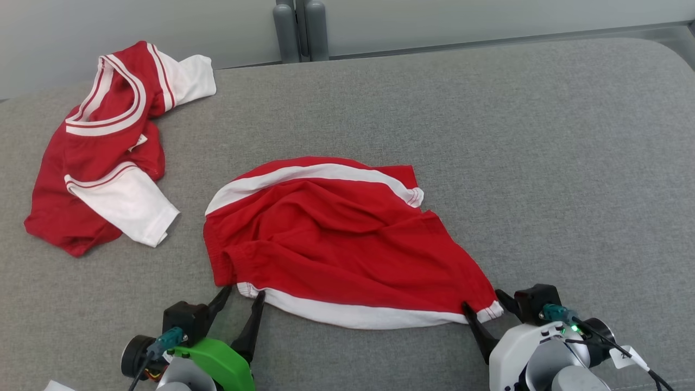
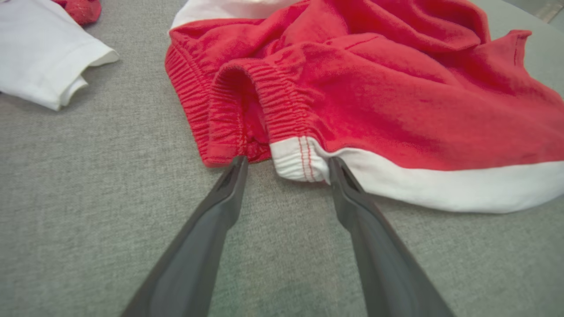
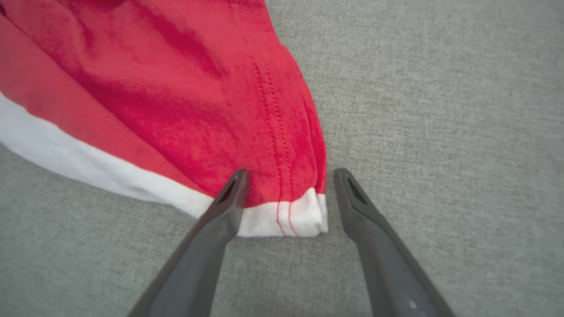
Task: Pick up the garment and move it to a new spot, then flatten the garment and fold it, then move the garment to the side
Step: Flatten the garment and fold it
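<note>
Closest of all, at the lower left, the left hand (image 1: pixel 244 291) sits low on the grey cloth-covered desk (image 1: pixel 488 136) with its fingers spread, gripping nothing. Its tips straddle the near left corner of the garment (image 1: pixel 336 233), where the gathered elastic waistband (image 2: pixel 233 114) meets the white side stripe (image 2: pixel 440 185). Farther back on that side lies a rumpled red and white shirt (image 1: pixel 103 146), well apart and likely not part of this step. The garment, a pair of red shorts, lies in the middle of the desk, creased and humped, its white stripe running along the near edge. At that stripe's far right end the right hand (image 1: pixel 481 300) is released too: one finger lies over the cloth and the other on bare desk, with the stitched hem corner (image 3: pixel 291 218) between them. The hands probably take the two near corners so that a lift pulls the edge taut. Neither has closed yet, so flattening and folding remain.
</note>
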